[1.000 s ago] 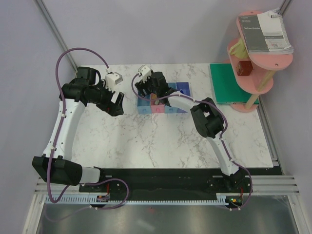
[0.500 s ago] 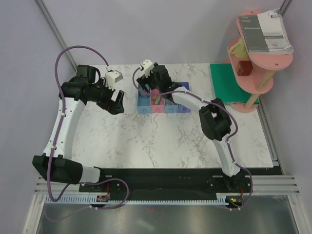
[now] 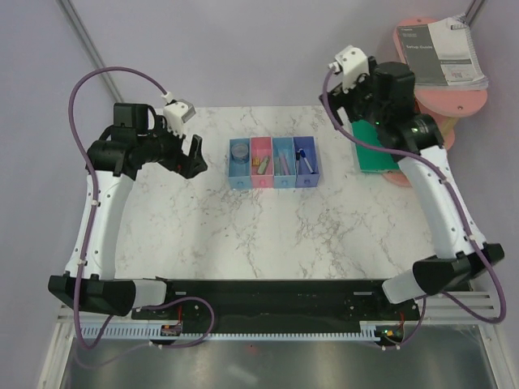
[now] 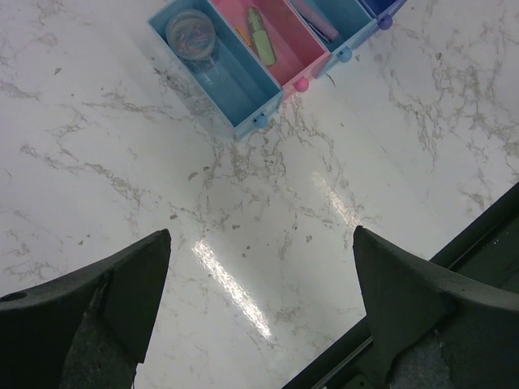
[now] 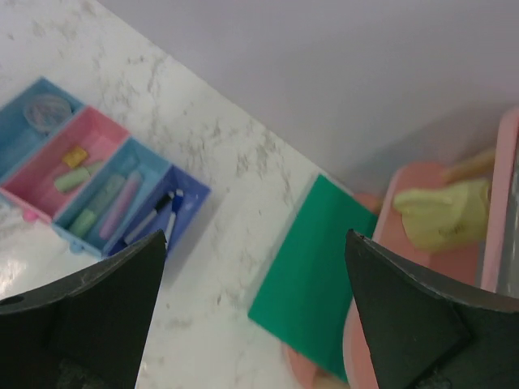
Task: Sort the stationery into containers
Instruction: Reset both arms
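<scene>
The containers are four joined bins at the table's middle back: light blue point(image 3: 240, 164), pink point(image 3: 261, 164), light blue point(image 3: 282, 164) and dark blue point(image 3: 306, 164). In the right wrist view the pink bin point(image 5: 49, 162) holds a tan block point(image 5: 75, 156) and a green stick point(image 5: 69, 180). The second light blue bin holds green and pink sticks point(image 5: 109, 203). The dark blue bin holds dark pens point(image 5: 158, 215). My left gripper point(image 3: 195, 154) point(image 4: 259, 235) is open and empty, left of the bins. My right gripper point(image 3: 345, 105) point(image 5: 255, 235) is open and empty, raised to the right of the bins.
A round clear case point(image 4: 190, 31) lies in the first light blue bin. A green mat point(image 3: 375, 156) point(image 5: 316, 267) lies at the back right. Beside it stands a pink tiered shelf point(image 3: 418, 134) with a spiral-bound booklet point(image 3: 450, 53) on top and a yellowish thing point(image 5: 442, 215) on a tier.
My right arm has lifted off the bins and swung up and to the right, over the green mat. My left gripper has risen a little.
</scene>
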You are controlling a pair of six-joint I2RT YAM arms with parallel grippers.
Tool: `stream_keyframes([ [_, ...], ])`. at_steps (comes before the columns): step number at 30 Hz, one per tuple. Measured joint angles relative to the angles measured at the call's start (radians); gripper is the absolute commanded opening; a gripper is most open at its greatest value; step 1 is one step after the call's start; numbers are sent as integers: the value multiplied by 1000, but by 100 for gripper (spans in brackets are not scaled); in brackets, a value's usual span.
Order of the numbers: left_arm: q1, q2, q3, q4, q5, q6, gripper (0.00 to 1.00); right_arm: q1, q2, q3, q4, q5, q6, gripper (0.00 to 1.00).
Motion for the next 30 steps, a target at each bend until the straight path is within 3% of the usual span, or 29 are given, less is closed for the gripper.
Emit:
stream_keyframes([
  [7, 11, -98, -80, 44, -1, -29, 100, -183, -267, -249, -245, -86, -6, 98],
  [12, 113, -137, -82, 47, 52, -27, 100, -258, -373, -355, -304, -143, -3, 98],
  [19, 276, -195, -126, 46, 151, -4, 100, -385, -432, -399, -318, -213, 0, 98],
  [30, 303, -209, -148, 42, 216, 5, 100, -397, -435, -399, -322, -272, 16, 98],
])
